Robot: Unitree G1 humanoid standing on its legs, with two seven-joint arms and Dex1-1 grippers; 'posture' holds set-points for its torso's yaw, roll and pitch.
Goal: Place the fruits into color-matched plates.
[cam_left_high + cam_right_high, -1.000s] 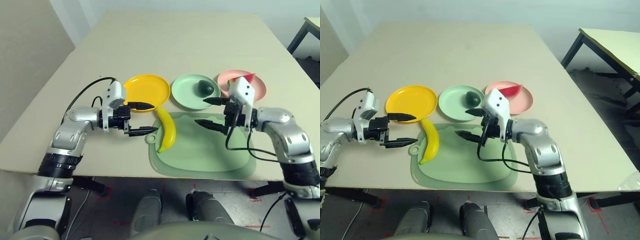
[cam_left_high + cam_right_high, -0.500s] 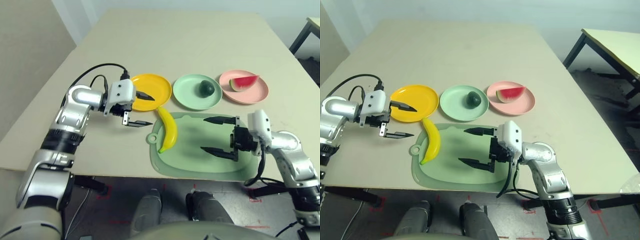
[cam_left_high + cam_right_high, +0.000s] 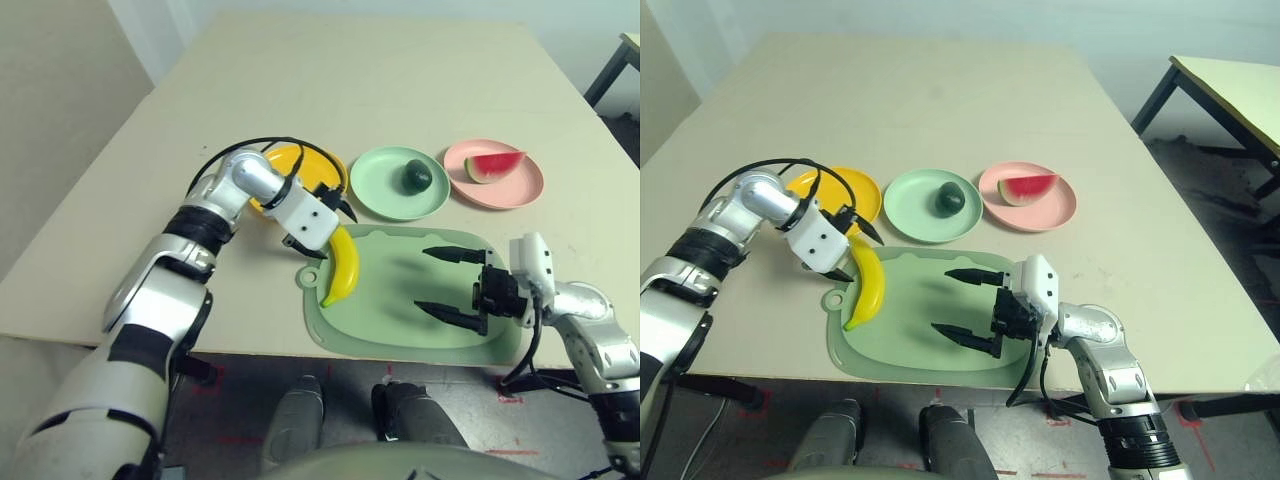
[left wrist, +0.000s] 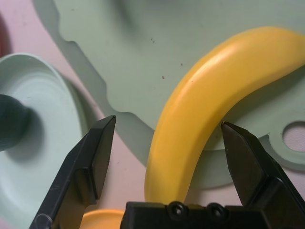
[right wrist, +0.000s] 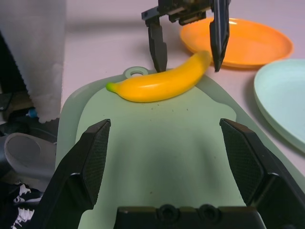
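A yellow banana (image 3: 343, 268) lies on the left edge of the pale green mat (image 3: 385, 305), its upper end toward the yellow-orange plate (image 5: 248, 40). My left gripper (image 3: 328, 230) is open, one finger on each side of that upper end; in the left wrist view the banana (image 4: 200, 105) lies between the spread fingers. A dark green avocado (image 3: 417, 177) sits on the mint green plate (image 3: 380, 198). On the pink plate (image 3: 515, 190) rests a red watermelon wedge (image 3: 492, 165). My right gripper (image 3: 422, 280) hovers open over the mat's right half, holding nothing.
The three plates stand in a row just behind the mat. A black cable loops from my left arm over the yellow-orange plate. The table's front edge runs close below the mat. Another table (image 3: 1230, 90) stands off to the far right.
My left gripper swung right, from beside the yellow-orange plate to straddle the banana's upper end. My right gripper drew back from the pink plate to the mat, leaving the watermelon there.
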